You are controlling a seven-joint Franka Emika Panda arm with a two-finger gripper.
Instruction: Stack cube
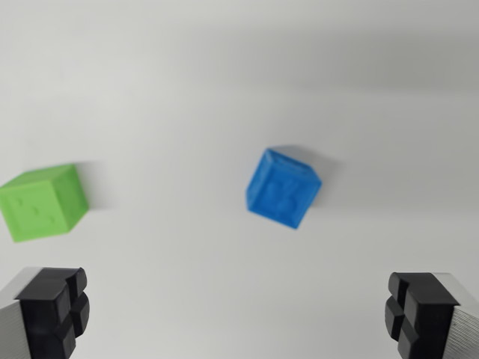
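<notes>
A blue cube lies on the white surface near the middle of the wrist view, turned at an angle, with raised marks on its near face. A green cube rests at the wrist view's left edge, partly cut off. The two cubes are well apart. My gripper is open and holds nothing. Its black fingertips show at the bottom corners, one on the left and one on the right. Both cubes lie beyond the fingertips, the blue one roughly between them and further up the picture. The picture is slightly blurred.
A plain white tabletop fills the whole view. Nothing else stands on it within the picture.
</notes>
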